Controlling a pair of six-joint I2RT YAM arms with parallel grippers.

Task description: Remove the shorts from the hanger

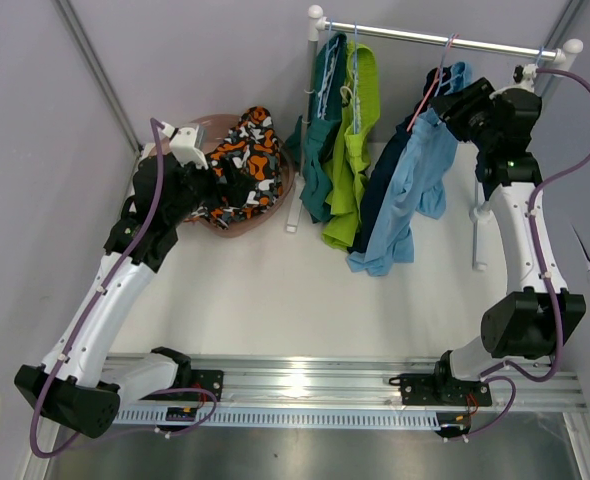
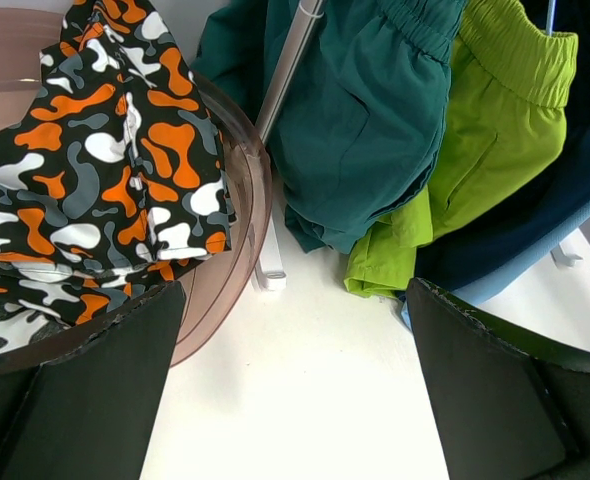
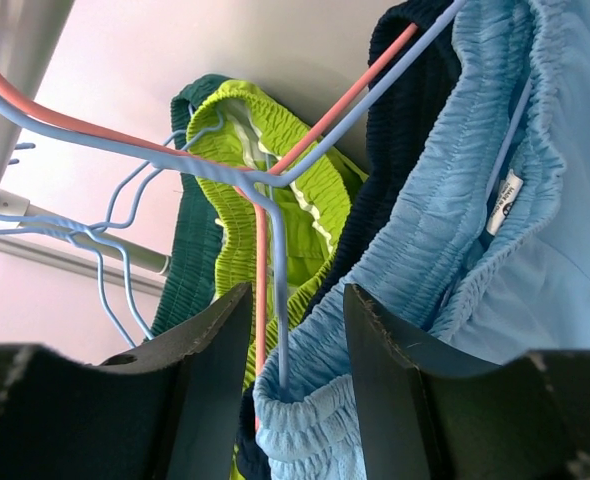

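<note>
Straddling light blue shorts (image 3: 535, 200) waistband: right jaws | left jaws wide apart

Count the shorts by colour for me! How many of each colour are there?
Blotchy orange-black-white shorts: 1
Teal shorts: 1
Lime green shorts: 1
Navy shorts: 1
Light blue shorts: 1
Total: 5
</note>
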